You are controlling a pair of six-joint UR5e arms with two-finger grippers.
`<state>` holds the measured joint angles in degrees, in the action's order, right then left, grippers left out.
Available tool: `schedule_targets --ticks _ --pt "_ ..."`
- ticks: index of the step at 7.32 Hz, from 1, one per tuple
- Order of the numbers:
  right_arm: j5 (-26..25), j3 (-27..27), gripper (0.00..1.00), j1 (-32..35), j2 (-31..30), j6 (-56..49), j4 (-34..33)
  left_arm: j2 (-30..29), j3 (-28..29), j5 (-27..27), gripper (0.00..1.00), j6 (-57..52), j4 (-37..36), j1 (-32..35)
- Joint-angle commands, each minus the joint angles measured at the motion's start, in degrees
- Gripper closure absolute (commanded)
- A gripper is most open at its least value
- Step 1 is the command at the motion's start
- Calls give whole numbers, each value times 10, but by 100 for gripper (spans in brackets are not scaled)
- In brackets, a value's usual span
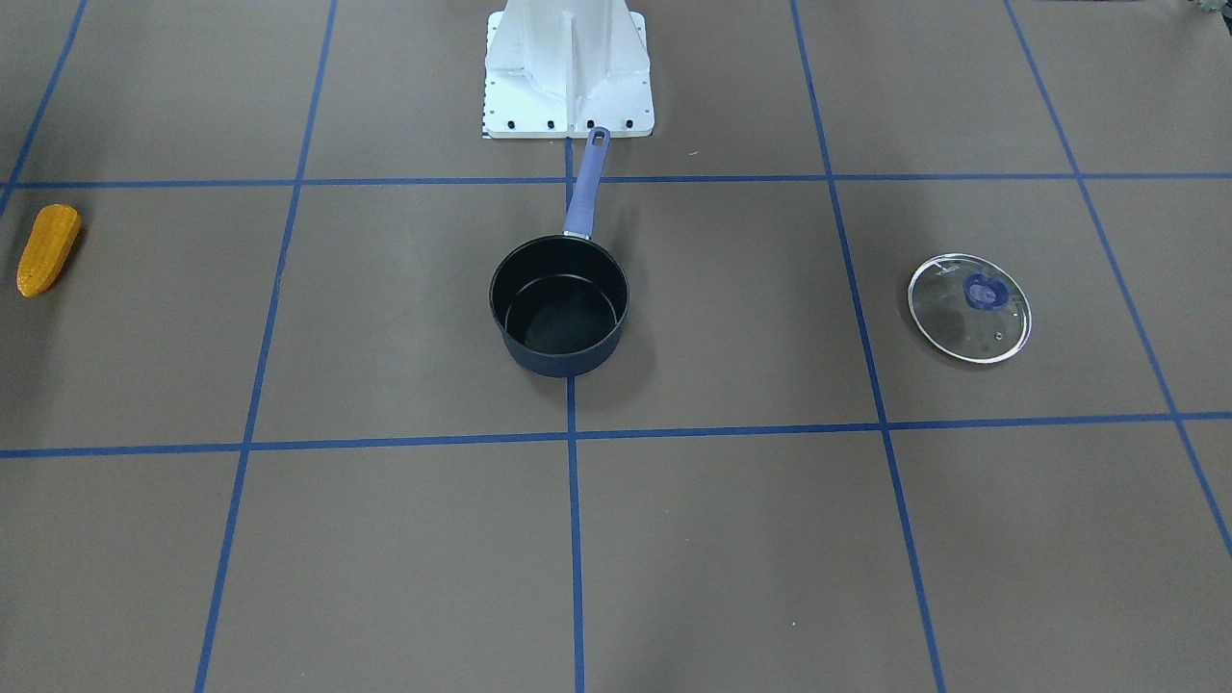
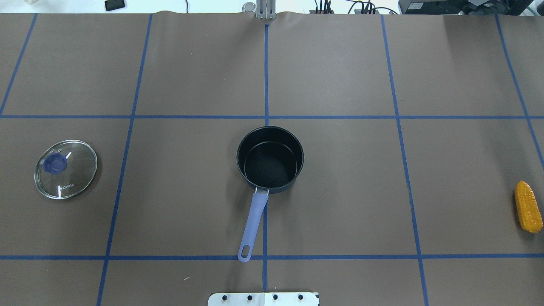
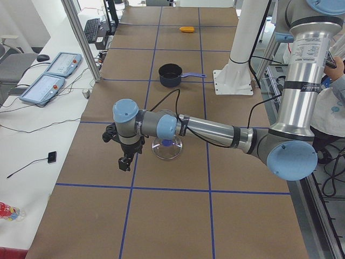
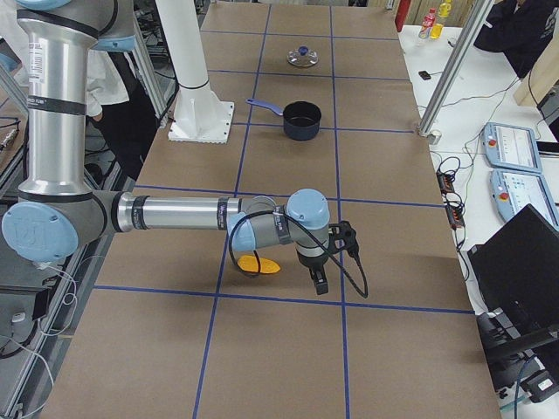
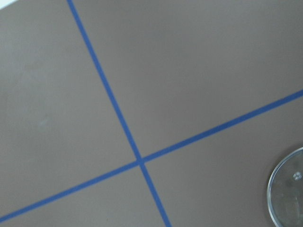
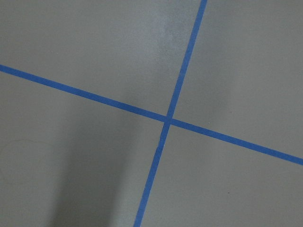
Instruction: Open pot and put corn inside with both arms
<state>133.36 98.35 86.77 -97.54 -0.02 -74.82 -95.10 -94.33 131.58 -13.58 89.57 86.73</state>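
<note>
Well, on the robot's left the glass lid lies flat on the brown table, off the pot and well apart from it; the left gripper hangs pointing down just beside that lid, clear of it, and I cannot tell from the side whether its jaws are parted; in the middle stands the dark pot, uncovered, its lilac handle pointing toward the robot's base; far to the right the corn lies on the table, well apart from the pot; the right gripper hangs just beside it, its jaws likewise impossible to judge.
</note>
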Motion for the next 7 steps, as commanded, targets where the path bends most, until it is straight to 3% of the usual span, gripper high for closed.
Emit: schedule_targets --ticks 1,4,6,7 --pt "-7 18 0 -64 -77 205 172 34 3 10 2 -4 31 11" --pt "-90 19 2 -177 -144 402 334 33 0 11 2 -5 33 10" --pt "-214 18 2 -297 -164 510 377 33 -1 11 2 -5 33 10" --pt "-227 18 2 -327 -176 526 391 33 -1 11 2 -5 34 10"
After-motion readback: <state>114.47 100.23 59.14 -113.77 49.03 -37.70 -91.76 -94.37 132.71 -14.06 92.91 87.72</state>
